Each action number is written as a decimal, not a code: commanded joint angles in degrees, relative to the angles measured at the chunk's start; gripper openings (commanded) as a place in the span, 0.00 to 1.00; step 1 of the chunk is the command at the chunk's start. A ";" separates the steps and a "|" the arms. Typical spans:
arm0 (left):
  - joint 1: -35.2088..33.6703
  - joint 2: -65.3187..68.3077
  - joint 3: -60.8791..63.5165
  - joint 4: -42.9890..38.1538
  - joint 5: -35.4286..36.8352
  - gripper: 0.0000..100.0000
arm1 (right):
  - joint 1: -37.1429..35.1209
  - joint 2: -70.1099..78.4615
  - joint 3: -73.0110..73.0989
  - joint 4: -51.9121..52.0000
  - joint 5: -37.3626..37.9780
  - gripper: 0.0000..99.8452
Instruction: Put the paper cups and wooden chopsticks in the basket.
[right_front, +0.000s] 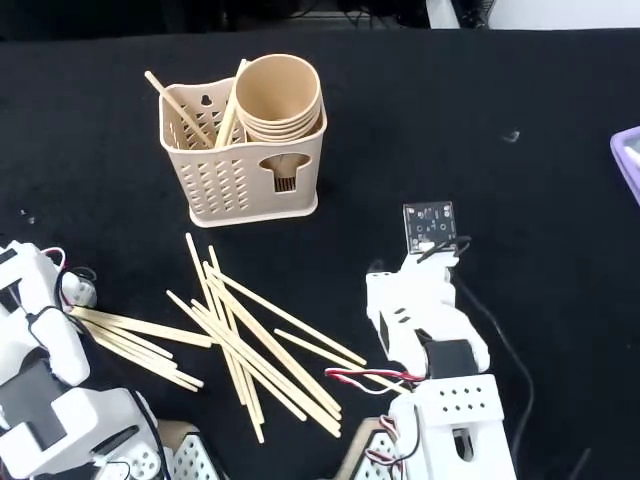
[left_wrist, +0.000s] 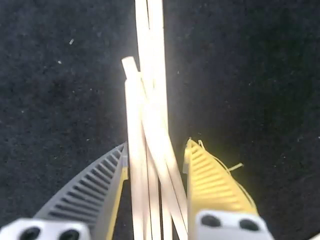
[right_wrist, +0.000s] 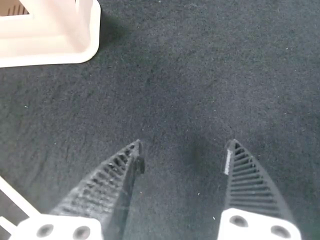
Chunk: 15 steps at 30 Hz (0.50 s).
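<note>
Evidently left fingers (left_wrist: 212, 185) stand part open around chopsticks (left_wrist: 150, 125) bundle, several per lift; right fingers (right_wrist: 250, 175) gape wide, empty, over bench (right_wrist: 200, 75), basket (right_wrist: 60, 45) ahead holding cups (right_front: 281, 92).

The chopsticks (left_wrist: 150, 125) are pale, bare wood with a dry matt grain. The paper cups (right_front: 280, 95) are matt tan paper, and the basket (right_front: 225, 185) is smooth perforated beige plastic with a faint sheen. The table (right_wrist: 210, 75) wears black matt cloth, felt-like and lint-flecked, while the left gripper (left_wrist: 156, 150) and right gripper (right_wrist: 182, 147) have ribbed plastic fingers on smooth white plastic mounts.
</note>
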 joint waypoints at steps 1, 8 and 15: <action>2.42 0.18 0.75 0.88 0.26 0.19 | 0.97 -1.54 -0.40 -1.14 0.00 0.26; 0.57 0.09 2.86 -4.40 0.44 0.04 | 0.97 -1.54 -0.40 -1.14 0.00 0.26; -4.62 -0.53 -2.07 -4.40 0.62 0.03 | 0.97 -1.54 -0.40 -1.14 0.00 0.26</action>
